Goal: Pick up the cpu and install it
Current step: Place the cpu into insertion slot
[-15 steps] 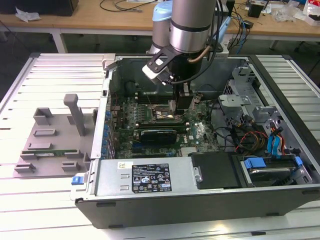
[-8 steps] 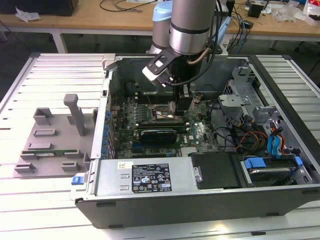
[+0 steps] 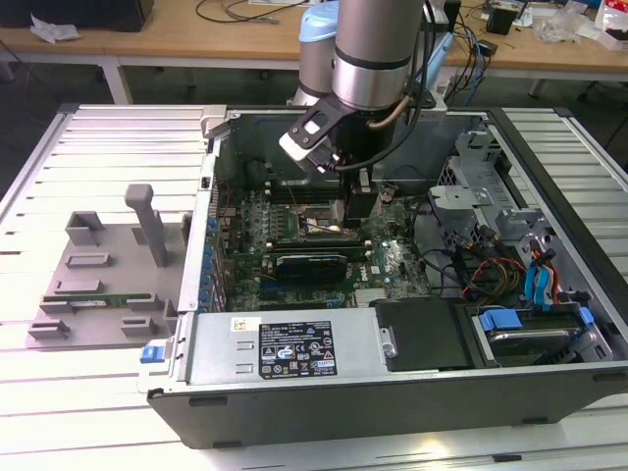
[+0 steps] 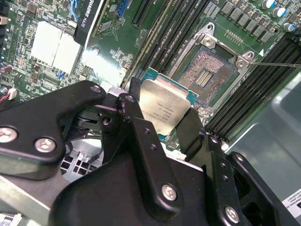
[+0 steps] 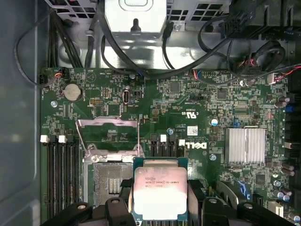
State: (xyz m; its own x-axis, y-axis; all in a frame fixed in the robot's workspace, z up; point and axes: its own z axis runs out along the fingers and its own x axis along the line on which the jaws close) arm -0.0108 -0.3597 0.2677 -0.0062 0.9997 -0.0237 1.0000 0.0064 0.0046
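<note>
On the exterior view's left sits a grey parts holder (image 3: 98, 257). Over the motherboard (image 5: 188, 99), the gripper (image 4: 161, 114) is clamped on the cpu (image 5: 160, 190), which hangs just beside the open socket (image 5: 109, 181). A tilted or off-centre descent could bend the socket pins or catch the frame.

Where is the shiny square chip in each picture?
Exterior view: too small to tell, under the claw by the socket.
First wrist view: the cpu sits in the claw, beside the empty socket.
Second wrist view: in the claw, short of the socket.
Shared landmark: the socket.
</note>
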